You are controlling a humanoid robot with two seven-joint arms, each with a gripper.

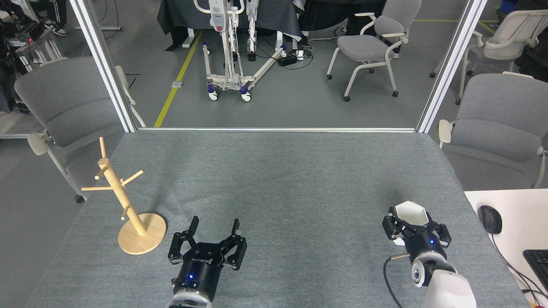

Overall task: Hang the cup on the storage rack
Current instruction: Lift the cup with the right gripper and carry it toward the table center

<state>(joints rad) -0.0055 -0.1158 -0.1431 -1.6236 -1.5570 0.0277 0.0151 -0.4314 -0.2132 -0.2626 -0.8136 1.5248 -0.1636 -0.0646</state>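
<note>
Head view: the right gripper (414, 226) has its fingers set on either side of the cup (411, 212), which sits at the right near part of the table (278, 171); whether they are clamped on it cannot be told. The left gripper (212, 233) rests with fingers spread apart and empty, just right of the storage rack (125, 204).

Step in hand, by judgement: grasping the cup. The next move calls for a secure hold, a lift, and carriage across to a peg of the storage rack.

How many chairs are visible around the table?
4: one grey chair left of the table, one right of it, one behind on the floor, one at the far right edge. Others may be hidden.
</note>
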